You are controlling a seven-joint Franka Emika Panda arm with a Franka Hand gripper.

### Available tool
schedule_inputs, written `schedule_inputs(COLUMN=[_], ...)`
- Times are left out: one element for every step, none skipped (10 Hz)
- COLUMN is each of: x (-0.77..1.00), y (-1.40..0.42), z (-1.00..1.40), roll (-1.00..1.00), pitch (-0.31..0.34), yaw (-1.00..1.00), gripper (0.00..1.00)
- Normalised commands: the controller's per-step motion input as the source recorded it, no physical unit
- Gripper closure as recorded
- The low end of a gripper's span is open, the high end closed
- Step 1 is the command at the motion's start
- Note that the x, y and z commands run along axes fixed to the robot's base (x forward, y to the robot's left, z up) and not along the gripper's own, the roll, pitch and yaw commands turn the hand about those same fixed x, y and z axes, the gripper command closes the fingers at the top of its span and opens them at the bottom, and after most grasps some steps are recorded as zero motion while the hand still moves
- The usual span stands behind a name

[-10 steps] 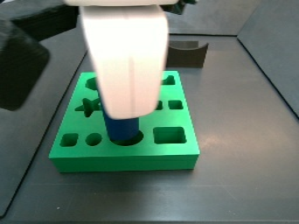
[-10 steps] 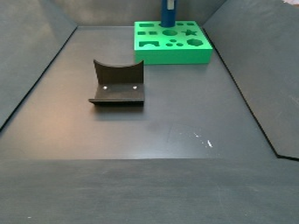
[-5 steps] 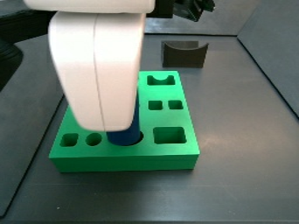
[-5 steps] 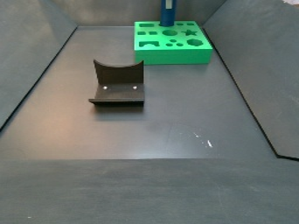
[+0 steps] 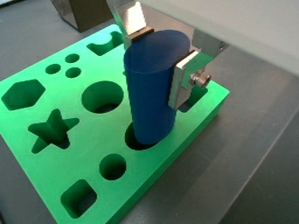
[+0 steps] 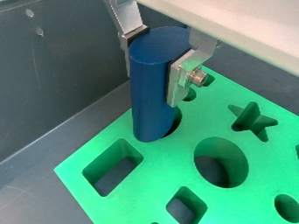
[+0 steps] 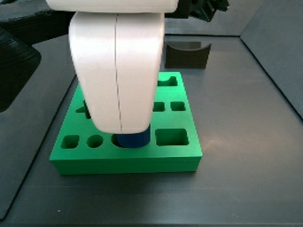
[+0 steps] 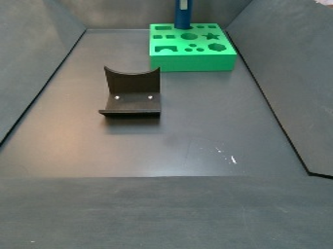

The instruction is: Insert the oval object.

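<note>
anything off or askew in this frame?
Nothing stands out. The tool, above the green block, grips the blue oval peg upright, its lower end only partly over an oval hole at the block's edge. The fixture stands apart on the floor.

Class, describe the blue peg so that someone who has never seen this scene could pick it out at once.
Find the green block full of shaped holes at the far end of the dark floor, beyond the fixture. The oval object is held upright with its lower end partly over one hole, the gripper clamped on its upper sides. It is the only blue thing, and the only piece held over the block.
</note>
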Motion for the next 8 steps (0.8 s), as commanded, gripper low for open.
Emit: schedule_inputs(x=[-0.33,-0.40,-0.21,0.00,0.07,0.08,0.12,0.13], y=[0.11,0.15,0.09,0.00,0.00,0.01,0.00,0.00], z=[-0.21,-0.09,-0.11,-0.29,-0.37,-0.36,-0.59,-0.54], roll=[0.00,0.01,0.00,0.00,0.02,0.08,0.01,0.03], pitch=[0.001,0.000,0.000,0.000,0.000,0.007,0.000,0.001], yaw=[0.00,0.00,0.00,-0.15,-0.22,-0.29,-0.29,-0.31], gripper=[1.00,1.00,1.00,1.00,1.00,1.00,1.00,1.00])
